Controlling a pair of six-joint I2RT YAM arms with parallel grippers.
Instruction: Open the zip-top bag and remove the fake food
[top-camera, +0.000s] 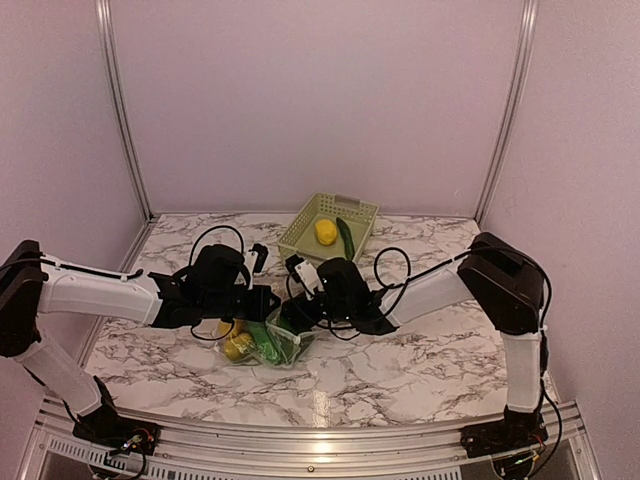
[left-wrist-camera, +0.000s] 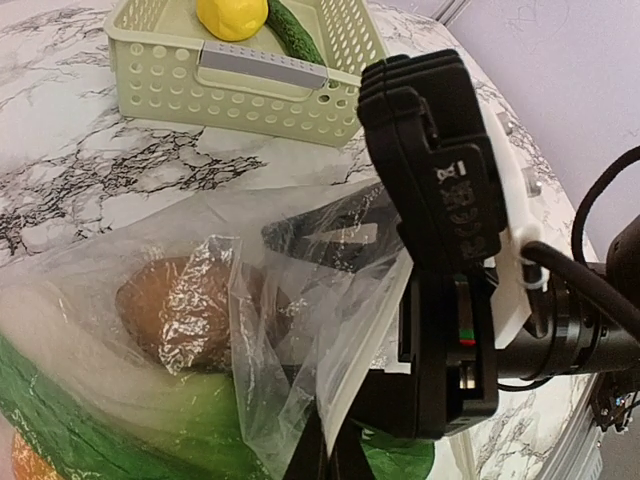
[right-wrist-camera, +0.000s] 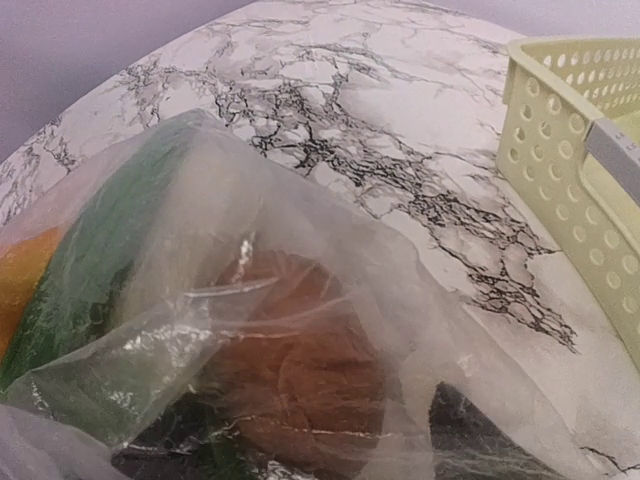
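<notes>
From above, the clear crinkly zip-top plastic bag (top-camera: 262, 342) lies at 7 o'clock from the pale green slotted basket (top-camera: 328, 225), with the left gripper (top-camera: 262, 301) and right gripper (top-camera: 292, 312) meeting over it, arms stretched low. Left wrist: the film looks thin, limp and slippery, likely best pinched at its lips. Right wrist: brown fake food (right-wrist-camera: 300, 370) sits inside; whether either pincer is closed, I cannot tell

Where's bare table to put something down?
Bare table: the front edge right of the zip-top bag, and the far left corner beside the basket. Crowded middle: left arm and right arm meet over the bag.
</notes>
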